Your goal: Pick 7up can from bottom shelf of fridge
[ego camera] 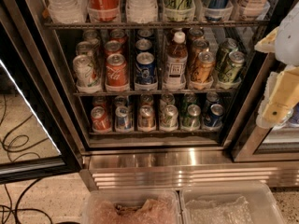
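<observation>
The fridge [154, 160] stands with its door swung aside and its racks facing me. On the bottom shelf [154, 131] a row of cans stands in clear lanes. The 7up can [169, 116], pale whitish-green with a silver top, is fourth from the left. A copper can [146, 116] is on its left and a darker green can [191, 116] on its right. My gripper [276, 107], cream-coloured, hangs at the right edge outside the fridge's frame. It is level with the cans above the bottom shelf, well right of the 7up can, and holds nothing that I can see.
A red can [100, 118] and blue cans [214, 115] also stand on the bottom shelf. The rack above holds a brown bottle [175, 62] and more cans. The glass door [28, 125] stands at the left. Two clear plastic bins [182, 206] sit on the floor in front, cables at left.
</observation>
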You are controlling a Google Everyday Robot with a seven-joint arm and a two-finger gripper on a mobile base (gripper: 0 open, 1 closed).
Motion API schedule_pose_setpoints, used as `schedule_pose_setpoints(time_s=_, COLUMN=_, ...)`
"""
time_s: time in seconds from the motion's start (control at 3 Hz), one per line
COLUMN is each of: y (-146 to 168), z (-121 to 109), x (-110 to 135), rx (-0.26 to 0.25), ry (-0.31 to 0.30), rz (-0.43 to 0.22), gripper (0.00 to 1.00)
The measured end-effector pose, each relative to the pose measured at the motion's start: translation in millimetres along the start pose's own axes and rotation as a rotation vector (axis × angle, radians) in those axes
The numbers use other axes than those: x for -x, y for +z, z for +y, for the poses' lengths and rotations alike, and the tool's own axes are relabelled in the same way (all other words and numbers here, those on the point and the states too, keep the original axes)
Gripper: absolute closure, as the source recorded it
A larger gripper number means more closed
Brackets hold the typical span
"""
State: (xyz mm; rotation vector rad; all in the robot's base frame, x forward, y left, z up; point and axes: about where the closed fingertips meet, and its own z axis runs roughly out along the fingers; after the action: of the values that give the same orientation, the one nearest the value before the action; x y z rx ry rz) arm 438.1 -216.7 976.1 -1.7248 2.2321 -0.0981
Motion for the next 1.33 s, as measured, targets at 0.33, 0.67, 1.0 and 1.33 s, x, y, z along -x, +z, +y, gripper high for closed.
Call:
schedule_pose_setpoints(time_s=0.33, y=0.0, z=0.0, x=0.0, rx=0.000, ry=0.000, rz=0.000, gripper=0.00)
schedule_pose_setpoints(time_s=0.67, y=3.4, z=0.3, x=3.0, rx=-0.028, ry=0.014, rz=-0.028, gripper=0.00)
schedule_pose_setpoints(time_s=1.0, y=16.4, z=14.1, x=0.8, rx=-0.053, ry=0.122, rz=-0.126, gripper=0.00)
schedule_pose_setpoints(time_s=1.33, y=13.8, z=4.4, x=10.5, rx=-0.100, ry=0.149, rz=-0.194, gripper=0.00)
